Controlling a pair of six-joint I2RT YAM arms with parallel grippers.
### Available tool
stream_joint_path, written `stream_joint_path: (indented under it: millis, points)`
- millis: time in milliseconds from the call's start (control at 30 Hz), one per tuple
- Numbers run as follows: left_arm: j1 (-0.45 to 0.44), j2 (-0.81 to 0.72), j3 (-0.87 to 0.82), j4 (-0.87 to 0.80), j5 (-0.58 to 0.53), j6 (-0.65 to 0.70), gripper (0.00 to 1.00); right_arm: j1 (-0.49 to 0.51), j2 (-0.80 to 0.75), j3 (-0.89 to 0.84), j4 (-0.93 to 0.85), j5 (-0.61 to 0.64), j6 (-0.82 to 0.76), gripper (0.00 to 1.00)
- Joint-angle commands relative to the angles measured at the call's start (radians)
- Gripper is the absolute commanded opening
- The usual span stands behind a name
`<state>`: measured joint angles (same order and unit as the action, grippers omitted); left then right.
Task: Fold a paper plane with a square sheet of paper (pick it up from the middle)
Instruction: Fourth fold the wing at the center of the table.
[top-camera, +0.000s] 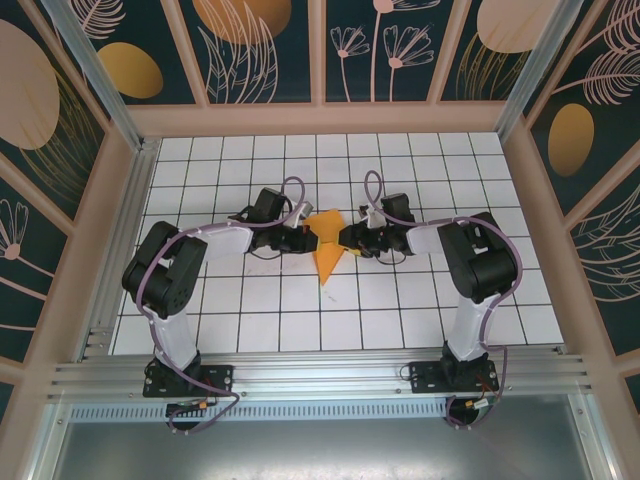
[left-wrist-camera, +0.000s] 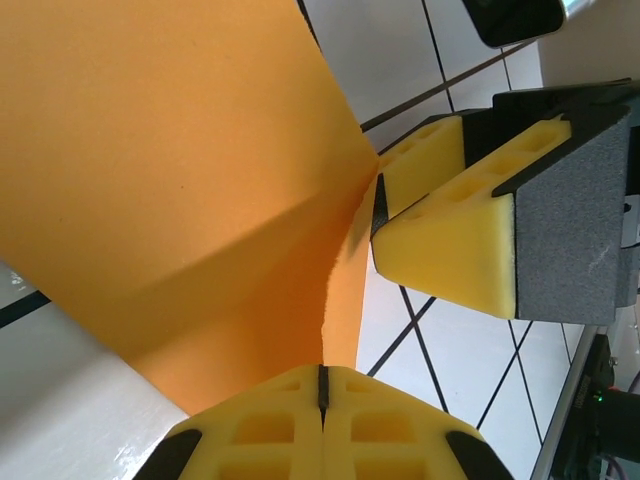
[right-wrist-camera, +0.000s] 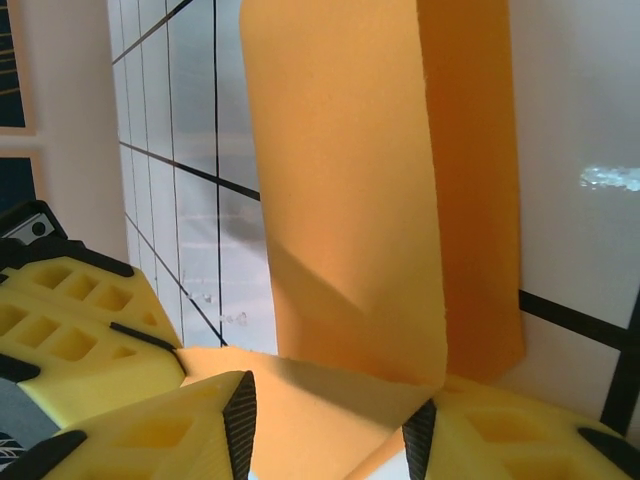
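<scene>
The orange sheet of paper (top-camera: 328, 255) is folded into a broad pointed wedge, tip toward the near side, at the middle of the table. My left gripper (top-camera: 308, 238) is at its left edge. In the left wrist view my left gripper (left-wrist-camera: 322, 385) is shut, pinching a folded edge of the paper (left-wrist-camera: 180, 180). My right gripper (top-camera: 347, 240) is at the paper's right side. In the right wrist view my right gripper (right-wrist-camera: 330, 430) has its jaws apart, with a flap of the paper (right-wrist-camera: 340, 180) lying between them. The right fingers (left-wrist-camera: 450, 250) sit beside the crease.
White gridded tabletop (top-camera: 400, 300) surrounds the paper on all sides. Patterned walls with wooden frames (top-camera: 320, 118) close off the back and sides. A metal rail (top-camera: 320, 375) carrying both arm bases runs along the near edge.
</scene>
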<state>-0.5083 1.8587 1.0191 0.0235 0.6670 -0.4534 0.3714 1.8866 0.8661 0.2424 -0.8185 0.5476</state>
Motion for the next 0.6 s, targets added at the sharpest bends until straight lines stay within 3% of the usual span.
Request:
stream_joint_path:
  millis: [0, 333, 467, 567]
  points:
    - [0.007, 0.030, 0.009, -0.030, -0.015, 0.005, 0.00, 0.004, 0.021, 0.023, -0.022, 0.008, -0.037, 0.41]
    - [0.008, 0.052, 0.044, -0.073, -0.061, 0.006, 0.00, 0.010, 0.029, 0.048, -0.077, 0.067, -0.039, 0.13]
    - [0.007, -0.005, 0.035, -0.077, -0.125, -0.038, 0.27, 0.022, -0.008, 0.034, -0.085, 0.155, -0.007, 0.06]
    - [0.007, -0.084, -0.011, -0.026, -0.181, -0.112, 0.37, 0.043, -0.081, -0.001, -0.102, 0.278, 0.048, 0.06]
